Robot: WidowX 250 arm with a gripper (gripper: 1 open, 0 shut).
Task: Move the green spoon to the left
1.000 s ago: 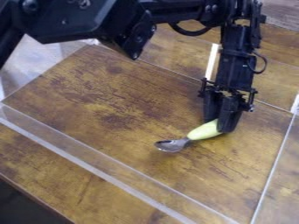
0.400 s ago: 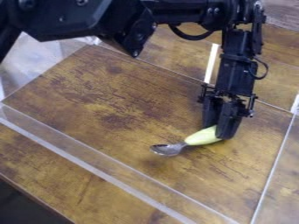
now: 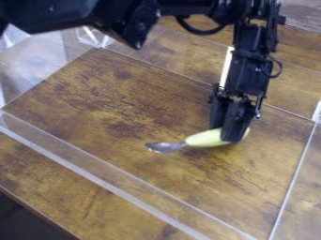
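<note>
My black metal gripper is closed around the thick end of the yellow-green plastic handle of the green spoon – fingers partly open by the handle's width, pointing down, one on the near side of it. The grip takes in the handle's end only; the rest of the handle comes out from between the fingers toward the left of the view. Beyond it, the shiny silver metal neck and bowl extend further left, the bowl being the part farthest from my fingers. The spoon is in the right-hand half of the view, below the middle, over the brown wood-grain tabletop.

Surface: brown, with darker mottled patches and worn-looking streaks. A clear, pale-edged strip runs diagonally along the near side, with more brown surface outside it. Another pale line runs up the right side. A narrow white strip stands out behind my wrist. At the upper left, clear panels and a pale grey area border the surface; a dark area fills the lower left corner.

Limits of inspection: my black arm is cut off by the top edge. The fingertips are dark and blurred – whether the spoon touches the tabletop, I cannot tell.
</note>
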